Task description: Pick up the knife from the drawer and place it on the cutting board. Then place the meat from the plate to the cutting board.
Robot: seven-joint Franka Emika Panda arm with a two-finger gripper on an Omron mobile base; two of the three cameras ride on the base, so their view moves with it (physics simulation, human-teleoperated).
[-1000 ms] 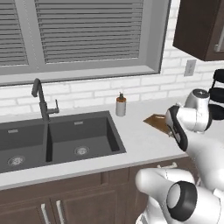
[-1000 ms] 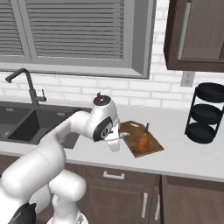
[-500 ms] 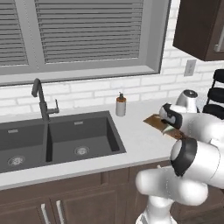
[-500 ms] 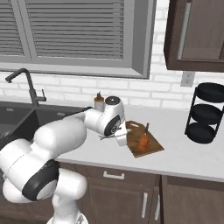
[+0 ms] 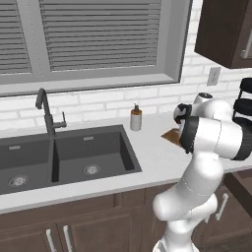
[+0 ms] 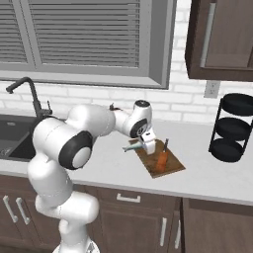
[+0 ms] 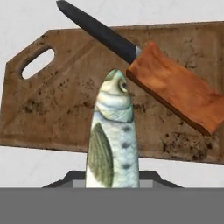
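Kitchen, pale table (image 6: pixel 113 168) under a shuttered window (image 5: pixel 103 37), white brick wall behind.

Fish (image 7: pixel 113 135) (the meat) is clamped in the pincer (image 6: pixel 148 146), jaws narrow around its body, head pointing out over the cutting board (image 7: pixel 65 100). In the right base view it hangs above the board's far-left end, not set down yet.

Knife (image 7: pixel 144 72) already lies on the board, orange blade towards the far right, dark handle running past the slot and off the board's edge. In the hand view the blade corner sits just beside the fish's head.

Risks, as I judge them:
- Straight descent may put the fish head on the knife blade, shoving the knife or leaving the fish propped up on it.
- Fish is long and held around the middle. Early release could let it tip or roll off the near edge onto the table.
- Handle overhangs the board, so a nudge could swing the knife off.

Around: double sink (image 5: pixel 64 157) with dark tap (image 5: pixel 47 110) to the left, soap bottle (image 5: pixel 136 118) near the wall, black tiered rack (image 6: pixel 232 128) at right, dark cabinets above and below. Plate isn't identifiable.
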